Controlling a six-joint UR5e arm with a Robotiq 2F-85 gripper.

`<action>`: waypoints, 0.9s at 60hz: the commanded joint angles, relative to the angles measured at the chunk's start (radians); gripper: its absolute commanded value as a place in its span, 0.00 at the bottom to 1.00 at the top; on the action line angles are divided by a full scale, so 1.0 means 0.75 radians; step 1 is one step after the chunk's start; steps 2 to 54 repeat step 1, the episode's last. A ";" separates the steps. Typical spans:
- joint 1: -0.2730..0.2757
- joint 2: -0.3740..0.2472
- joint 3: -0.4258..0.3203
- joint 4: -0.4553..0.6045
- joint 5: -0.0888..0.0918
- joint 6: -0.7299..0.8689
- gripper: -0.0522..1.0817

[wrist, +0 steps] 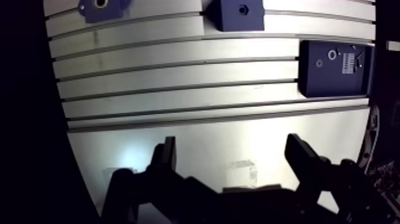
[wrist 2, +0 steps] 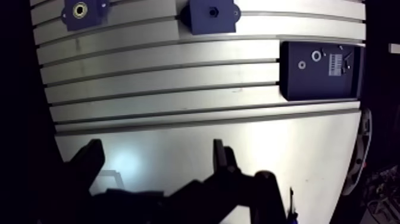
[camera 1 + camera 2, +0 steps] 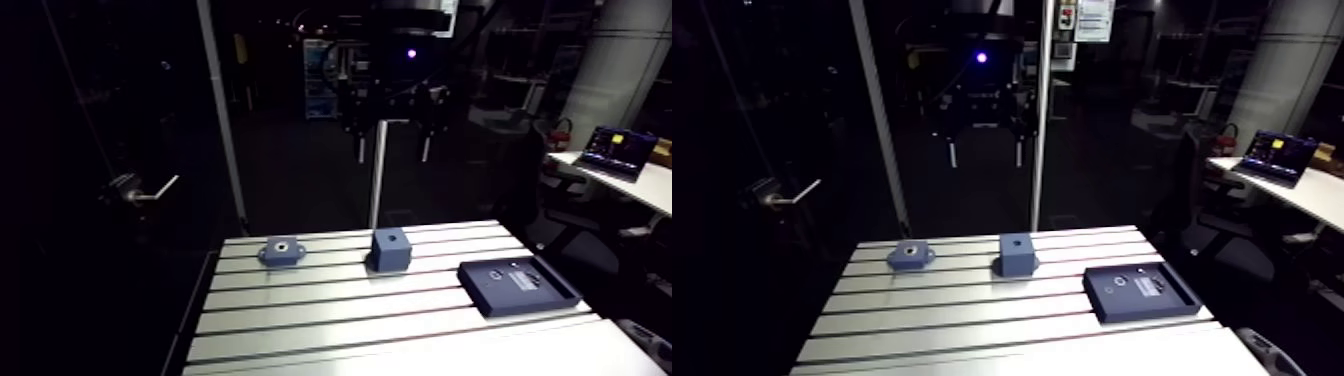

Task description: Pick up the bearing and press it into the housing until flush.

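**Arm view.** The tool [image 3: 394,150] hangs high above the near part of the counter [image 3: 350,320], well clear of every part. Three items sit in a row along the far slots. A flanged housing [image 3: 281,250] is at one end, a cube-shaped block [image 3: 391,248] is in the middle and a shallow dark tray [image 3: 480,283] is at the other end. Nothing is in hand, so the task stands at its first step, the approach to the pick.

**Wrist view.** The two fingers [image 1: 168,156] are spread wide with only bare counter between them, so the tool is released and empty. The tray lies ahead and off to one side. Inside it is a small pale ring, which I take to be the bearing [image 2: 316,55], with a smaller ring [image 2: 302,64] just beside it. The bearing appears to lie flat with its bore facing up. Being round, it shows no long axis across the counter. Its one axis runs vertically. The housing's bore also faces up, and it shows a bright rim.

**Next move.** In my judgement, the tool must travel over the tray, centre on the bearing and descend before it clamps. The tray walls and the neighbouring ring leave the fingers little room.
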 commanded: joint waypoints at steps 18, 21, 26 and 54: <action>0.002 0.003 -0.008 0.000 0.000 0.000 0.06; 0.002 0.003 -0.008 0.000 0.000 0.000 0.06; 0.002 0.003 -0.008 0.000 0.000 0.000 0.06; 0.002 0.003 -0.008 0.000 0.000 0.000 0.06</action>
